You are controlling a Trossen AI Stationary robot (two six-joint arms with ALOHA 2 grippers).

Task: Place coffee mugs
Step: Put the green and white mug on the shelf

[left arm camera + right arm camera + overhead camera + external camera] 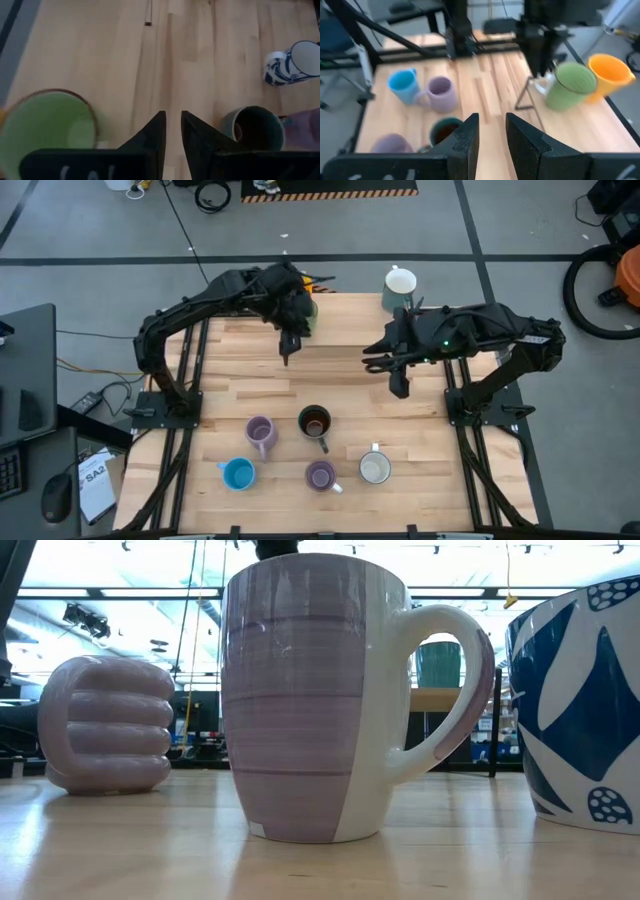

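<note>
Near edge of the wooden table (pixel 240 395): blue mug (pixel 238 474), lilac mug (pixel 321 476) and white mug (pixel 374 469) in a loose row. Just behind them, a ribbed lilac mug (pixel 260 434) and, at centre, the dark mug (pixel 314 422), glossy, brown inside.

Taking the dark mug as landmark: right gripper (pixel 400 388) hangs beyond it and to the right, well apart, fingers a narrow gap apart, nothing between them. Left gripper (pixel 287 356) hangs further back, slightly left, fingers likewise slightly parted and empty.

Behind the left gripper, at the far edge, a green mug (pixel 569 86) touches an orange one (pixel 608 74); both smooth, tapered. A teal mug (pixel 400 284) stands right of centre, at the far edge.
</note>
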